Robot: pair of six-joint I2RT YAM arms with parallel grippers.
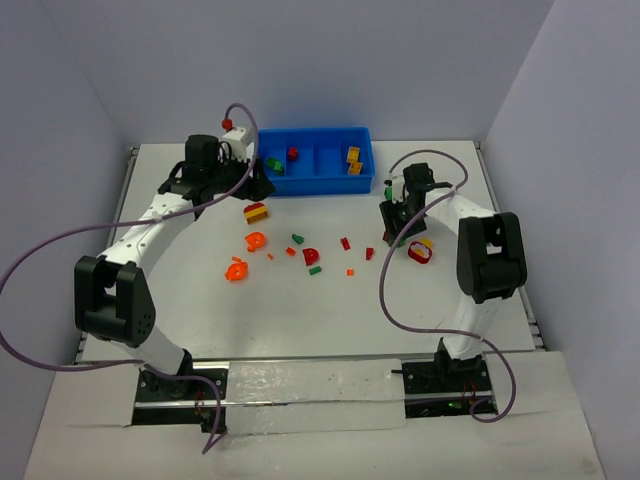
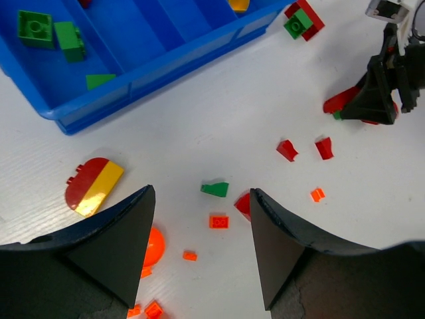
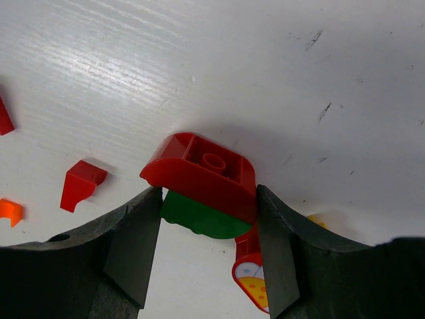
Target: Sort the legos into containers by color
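The right hand [image 3: 209, 199] is down on the right side of the bench [image 1: 200, 320], its fingers pressed against both sides of a red-and-green block [image 3: 202, 166]. The left hand [image 2: 202, 191] hangs released with nothing in it, just on the near side of the blue tray [image 1: 320, 186] at the far edge. The tray holds a few green, red and orange pieces, and other loose pieces [image 1: 312, 256] lie scattered mid-bench.
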